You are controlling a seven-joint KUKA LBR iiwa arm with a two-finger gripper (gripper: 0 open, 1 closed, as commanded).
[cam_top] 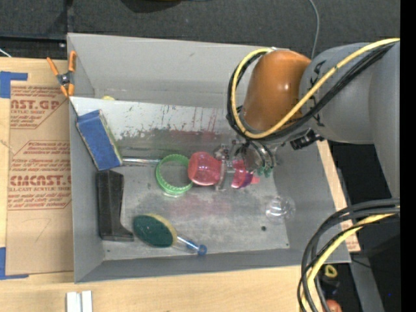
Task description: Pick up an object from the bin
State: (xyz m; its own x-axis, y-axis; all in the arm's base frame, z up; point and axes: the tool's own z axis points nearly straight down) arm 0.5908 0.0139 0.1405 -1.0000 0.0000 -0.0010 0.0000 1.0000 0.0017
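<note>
My gripper [232,169] is down in the middle of the bin, under the orange dome. A pink plastic cup [205,168] lies on its side just left of the fingers, touching them. A smaller magenta piece [242,176] sits at the fingers' right side. I cannot see whether either pink thing is between the fingers. A green ring [171,175] lies left of the pink cup, touching it.
A blue sponge block [97,139] leans at the bin's left wall. Below it lies a black rectangular block [110,205]. A dark green brush with a blue-tipped handle [158,232] rests near the front wall. A clear plastic piece [279,208] lies at the right.
</note>
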